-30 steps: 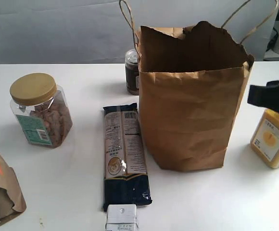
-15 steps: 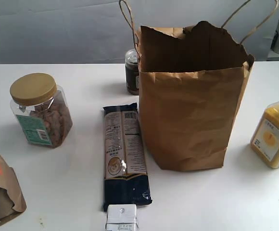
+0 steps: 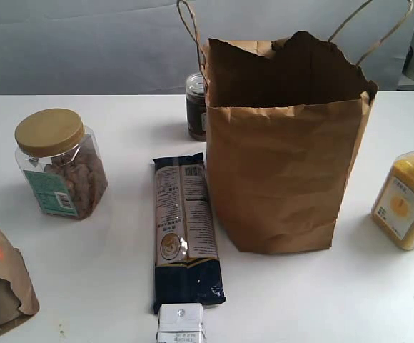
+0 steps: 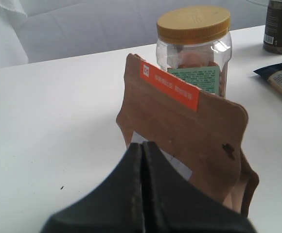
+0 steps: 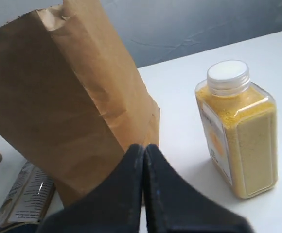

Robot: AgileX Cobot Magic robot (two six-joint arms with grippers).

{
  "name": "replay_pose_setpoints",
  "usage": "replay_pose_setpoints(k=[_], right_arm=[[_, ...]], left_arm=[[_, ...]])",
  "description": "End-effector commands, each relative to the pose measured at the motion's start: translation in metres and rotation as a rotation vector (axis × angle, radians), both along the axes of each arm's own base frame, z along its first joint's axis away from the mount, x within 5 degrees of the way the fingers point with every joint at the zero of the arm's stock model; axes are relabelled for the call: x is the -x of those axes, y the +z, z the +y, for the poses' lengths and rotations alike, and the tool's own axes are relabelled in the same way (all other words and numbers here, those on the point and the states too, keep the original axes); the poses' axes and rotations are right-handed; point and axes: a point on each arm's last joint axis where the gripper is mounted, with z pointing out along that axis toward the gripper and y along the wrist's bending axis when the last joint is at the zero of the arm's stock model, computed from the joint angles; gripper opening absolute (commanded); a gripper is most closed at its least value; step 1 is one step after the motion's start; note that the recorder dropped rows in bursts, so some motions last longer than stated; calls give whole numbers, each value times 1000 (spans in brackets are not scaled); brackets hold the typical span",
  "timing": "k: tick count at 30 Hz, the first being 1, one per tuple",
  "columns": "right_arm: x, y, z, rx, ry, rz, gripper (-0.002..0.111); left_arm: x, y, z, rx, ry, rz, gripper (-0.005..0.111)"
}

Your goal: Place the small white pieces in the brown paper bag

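Progress: finding small white pieces lying on table point(image 3: 86, 264), so still sitting outside upright brown paper bag point(image 3: 285, 179) beside dark blue packet point(image 3: 185, 229); holding left gripper point(image 4: 142, 145) and right gripper point(image 5: 144, 147) clenched on nothing

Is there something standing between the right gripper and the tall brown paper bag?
Nothing visible does. In the right wrist view the shut right gripper faces the brown paper bag directly; the yellow bottle stands off to one side. The small white pieces show in the exterior view.
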Motion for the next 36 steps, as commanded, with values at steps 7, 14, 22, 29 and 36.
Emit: replay_pose_setpoints(k=[7,14,22,29,36], right_arm=[[17,-3,-12,99,-21,-245,0],[17,-3,-11,154,-9,-270,0],[17,-4,-12,182,-5,-275,0],[17,-4,-11,171,-5,-270,0],[17,-3,-11,168,-7,-277,0]], left_arm=[[0,0,-1,11,-7,-7,0],[0,0,-1,11,-7,-7,0],[0,0,-1,11,-7,-7,0],[0,0,-1,11,-7,-7,0],[0,0,-1,11,-7,-7,0]])
